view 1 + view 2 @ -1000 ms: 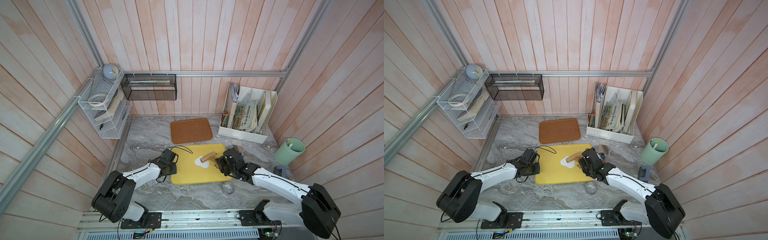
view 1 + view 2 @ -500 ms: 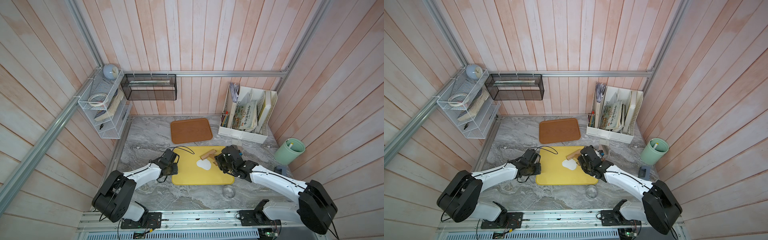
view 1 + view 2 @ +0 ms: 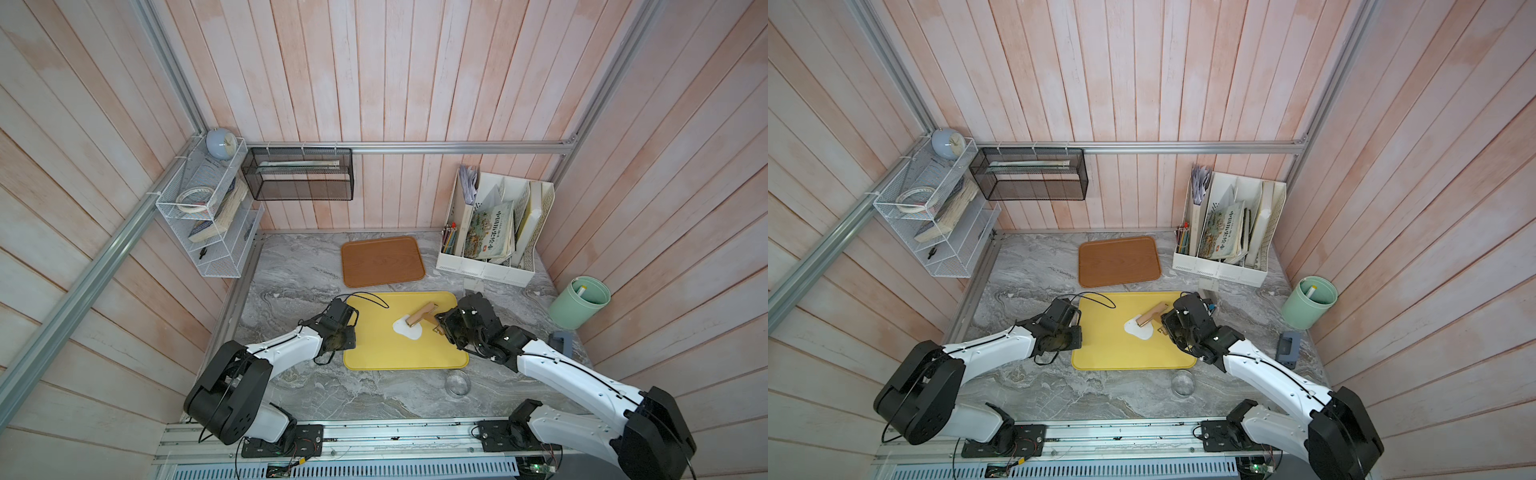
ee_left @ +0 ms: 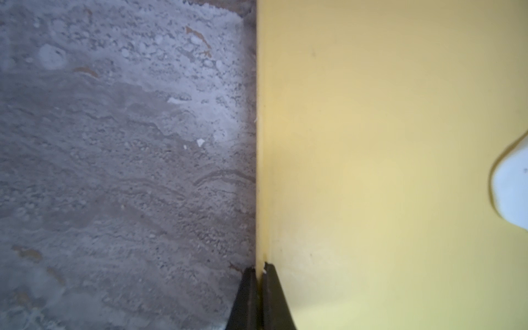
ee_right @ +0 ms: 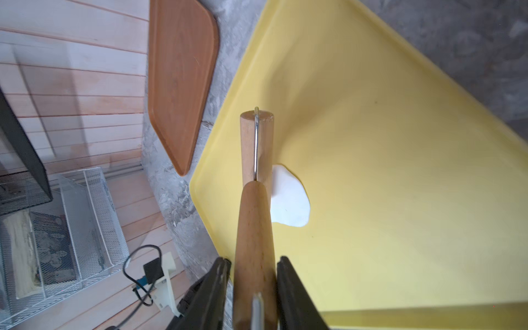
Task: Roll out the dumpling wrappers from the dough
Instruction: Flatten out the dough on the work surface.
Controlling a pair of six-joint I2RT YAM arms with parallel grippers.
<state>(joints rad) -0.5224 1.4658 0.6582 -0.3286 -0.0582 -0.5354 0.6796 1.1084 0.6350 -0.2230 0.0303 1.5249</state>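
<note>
Clamping the yellow tray [image 4: 385, 128] rim with the left fingers [image 4: 274, 300], presumably anchoring it against sliding. Gripping the wooden roller [image 5: 253, 228] handle with the right fingers [image 5: 291, 291], holding its barrel above the dough [image 5: 291, 205] near the tray's middle.

Left gripper [image 4: 260, 288] is pinching yellow tray [image 4: 385, 143] left rim, jaws closed; left arm [image 3: 286, 345] is stretching low alongside it. Right gripper [image 5: 253, 265] is clamping rolling pin [image 5: 253, 223] handle over the tray's right half; right arm [image 3: 561, 370] is reaching in, wrist pitching down.
</note>
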